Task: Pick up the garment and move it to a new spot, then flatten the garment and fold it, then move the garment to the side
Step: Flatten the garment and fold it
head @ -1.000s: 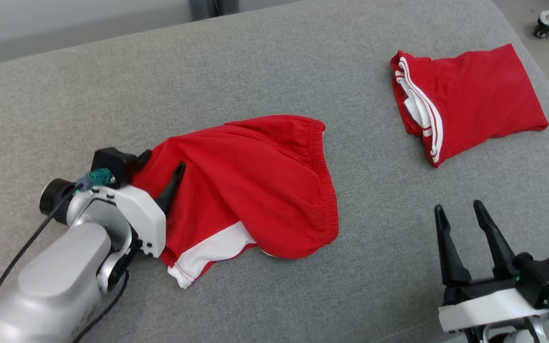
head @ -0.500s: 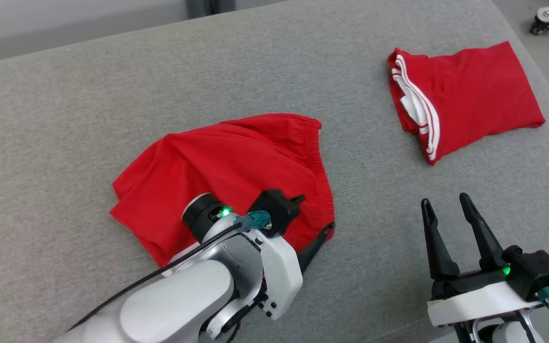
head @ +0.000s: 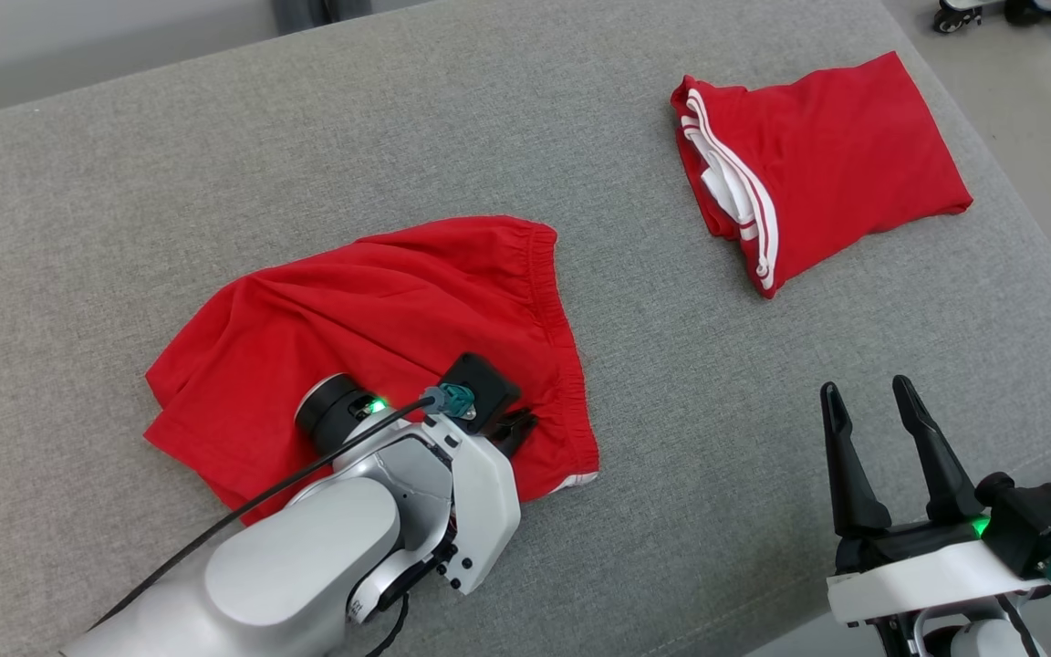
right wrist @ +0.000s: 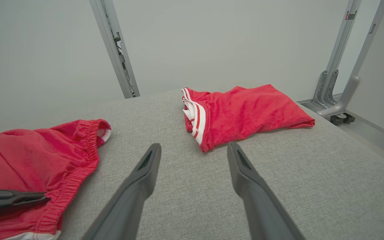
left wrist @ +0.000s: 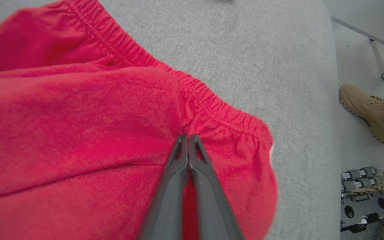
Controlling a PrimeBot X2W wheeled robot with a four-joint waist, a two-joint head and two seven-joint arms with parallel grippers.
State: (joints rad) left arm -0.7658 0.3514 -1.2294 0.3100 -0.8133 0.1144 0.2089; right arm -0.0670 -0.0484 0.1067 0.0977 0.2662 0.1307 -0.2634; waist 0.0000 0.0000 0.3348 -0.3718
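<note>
**Status: Grasp Stage, Step 1 of 3**

We judge the task to be at its 1st step. The garment [head: 370, 310], a pair of red shorts, lies rumpled on the grey cushion [head: 215, 164], neither flattened nor folded. Lifting, relocating, flattening, folding and setting aside all remain.

The left gripper [head: 516, 426] has its fingers pressed together on what we take to be a pinch of red fabric just inside the elastic waistband [left wrist: 212, 106]. Creases converge on the tips in the left wrist view. The grip sits at the garment's 5 o'clock corner in the head view, and the cloth spreads from it toward 10 o'clock.

The right gripper [head: 865, 385] stands with fingers apart, holding nothing, well apart from the garment at its 4 o'clock. A 2nd red garment [head: 827, 155], folded, lies at 1 o'clock.
</note>
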